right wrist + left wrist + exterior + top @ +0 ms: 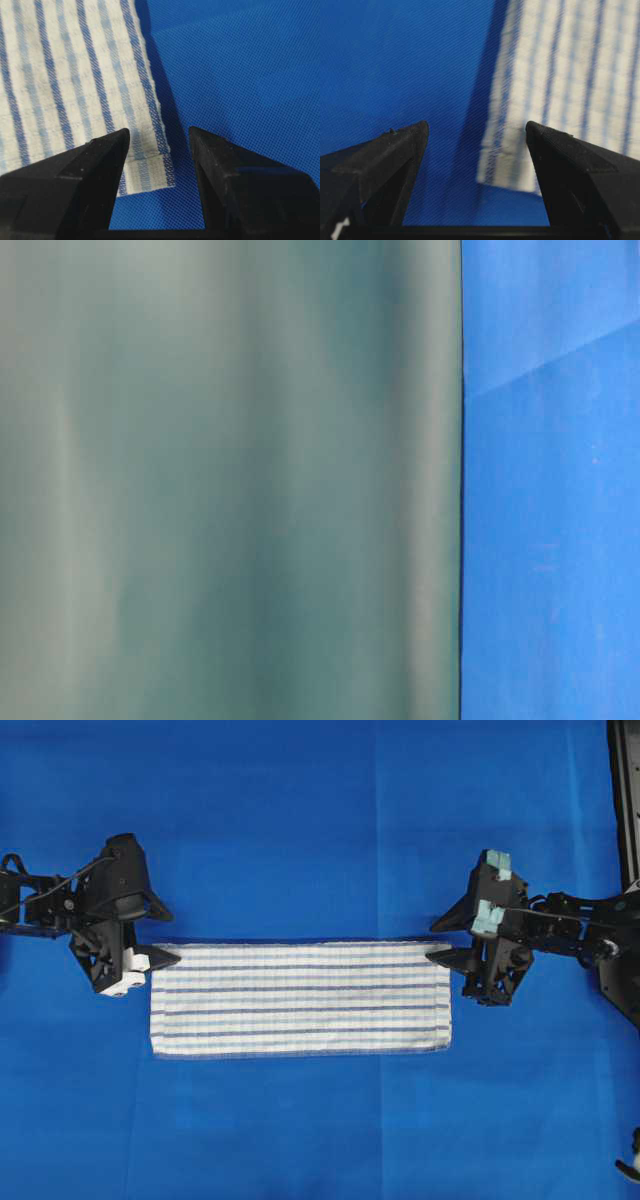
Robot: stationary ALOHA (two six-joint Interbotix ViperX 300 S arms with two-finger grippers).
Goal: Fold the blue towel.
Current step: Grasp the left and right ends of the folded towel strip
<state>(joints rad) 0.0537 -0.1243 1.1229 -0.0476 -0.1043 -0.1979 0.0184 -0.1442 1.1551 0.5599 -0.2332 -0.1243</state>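
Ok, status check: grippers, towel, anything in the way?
Left gripper open at towel's upper-left corner, right gripper open at upper-right corner. Neither holding. Blue towel flat on the table covering, a long strip. Nothing obstructing in overhead view.

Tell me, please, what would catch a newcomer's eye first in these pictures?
A white striped towel lies flat as a long rectangle in the middle of the blue table cover. A black tool hangs open at each of its two upper corners, the left tool and the right tool.

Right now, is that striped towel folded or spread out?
Cannot tell: the blue towel lies flat as a long narrow strip, but no doubled layers show clearly.
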